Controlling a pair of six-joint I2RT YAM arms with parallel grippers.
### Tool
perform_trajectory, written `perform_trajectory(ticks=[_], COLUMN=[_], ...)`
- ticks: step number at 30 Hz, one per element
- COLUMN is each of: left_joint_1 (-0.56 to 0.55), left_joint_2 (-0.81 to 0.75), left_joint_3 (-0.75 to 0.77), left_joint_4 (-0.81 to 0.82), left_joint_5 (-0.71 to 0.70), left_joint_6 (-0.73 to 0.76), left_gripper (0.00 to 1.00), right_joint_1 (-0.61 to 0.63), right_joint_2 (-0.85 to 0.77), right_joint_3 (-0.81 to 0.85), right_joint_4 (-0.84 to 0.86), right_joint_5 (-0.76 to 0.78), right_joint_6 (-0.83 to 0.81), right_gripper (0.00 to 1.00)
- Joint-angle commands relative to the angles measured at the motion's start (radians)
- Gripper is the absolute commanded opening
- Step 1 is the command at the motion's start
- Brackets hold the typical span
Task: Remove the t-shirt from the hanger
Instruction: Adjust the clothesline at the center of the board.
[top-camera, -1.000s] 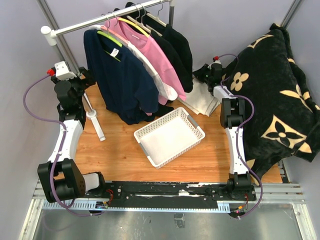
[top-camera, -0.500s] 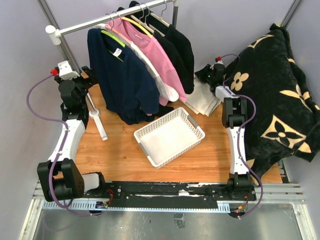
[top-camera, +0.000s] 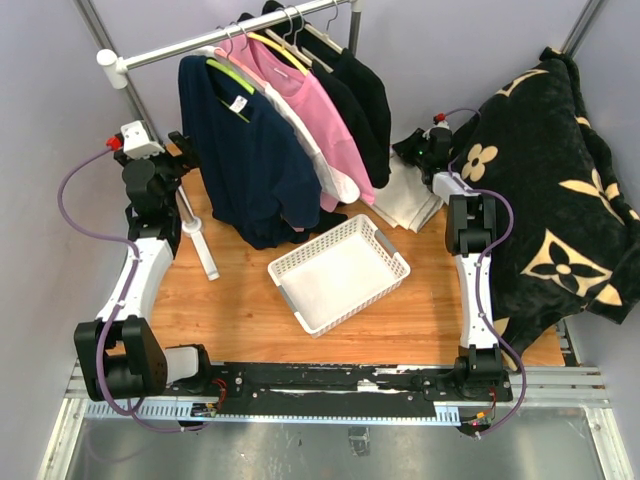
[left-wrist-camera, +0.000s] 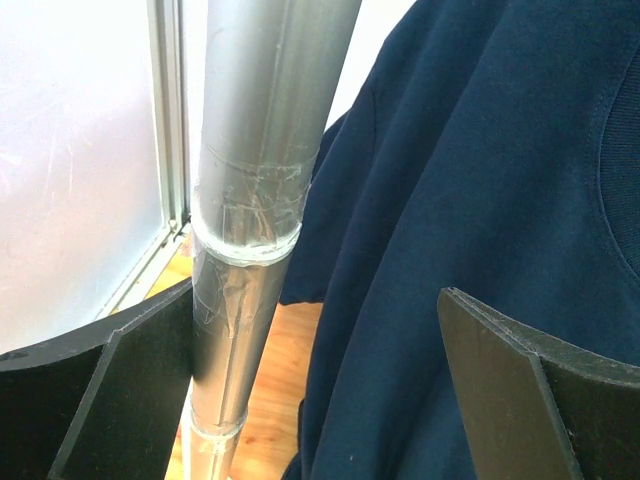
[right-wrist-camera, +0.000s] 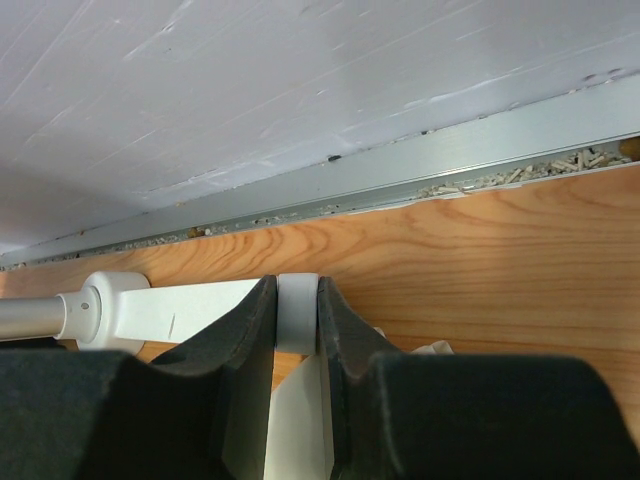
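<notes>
A navy t-shirt (top-camera: 245, 160) hangs on a green hanger (top-camera: 225, 75) at the front of a silver clothes rail (top-camera: 200, 40), with white, pink and black garments behind it. My left gripper (top-camera: 183, 150) is open beside the rack's upright pole. In the left wrist view the pole (left-wrist-camera: 250, 200) and the navy t-shirt (left-wrist-camera: 480, 200) both lie between the spread jaws of the left gripper (left-wrist-camera: 310, 400). My right gripper (top-camera: 412, 148) is at the rack's right base. In the right wrist view, the right gripper (right-wrist-camera: 297, 300) is shut on the white rack foot (right-wrist-camera: 190, 308).
A white plastic basket (top-camera: 340, 272) sits on the wooden table in the middle. Folded white cloth (top-camera: 405, 200) lies by the right gripper. A black flowered blanket (top-camera: 550, 180) covers the right side. The rack's left white foot (top-camera: 200, 250) rests on the table. Walls stand close behind.
The whole rack with its garments has shifted a little to the right. My left gripper has moved right with it, closer to the navy t-shirt. My right gripper stays shut on the foot.
</notes>
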Motion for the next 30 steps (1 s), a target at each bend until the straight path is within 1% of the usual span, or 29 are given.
perform_trajectory(ticks=[1,6,7,13,21,23,26,30], left_joint_1=[-0.039,-0.041,-0.041,-0.041,-0.04,-0.04,-0.04,-0.04], left_joint_2=[0.024,0.026,0.025,0.006,-0.066,-0.091,-0.134,-0.196], left_joint_3=[0.007,0.009,0.011,0.006,-0.038,-0.053,-0.074,-0.105], left_joint_4=[-0.006,-0.015,-0.023,-0.069,-0.102,-0.111,-0.144,-0.186], left_joint_5=[0.048,0.009,-0.01,-0.152,-0.348,-0.386,-0.412,-0.395], left_joint_6=[-0.04,-0.039,-0.041,-0.068,-0.129,-0.153,-0.19,-0.236], left_gripper=[1.0,1.0,1.0,1.0,1.0,1.0,1.0,1.0], right_joint_1=[-0.092,-0.092,-0.092,-0.091,-0.086,-0.08,-0.068,-0.046], right_joint_2=[-0.041,-0.036,-0.032,-0.015,-0.014,-0.017,-0.033,-0.082], right_joint_3=[-0.028,-0.023,-0.02,0.007,0.005,0.004,-0.01,-0.065], right_joint_4=[0.03,0.034,0.032,0.024,0.048,0.059,0.066,0.074], right_joint_5=[0.042,0.038,0.034,0.007,-0.016,-0.023,-0.013,0.013], right_joint_6=[0.058,0.061,0.062,0.067,0.064,0.058,0.035,-0.007], right_gripper=[0.01,0.01,0.02,0.28,0.51,0.56,0.58,0.62])
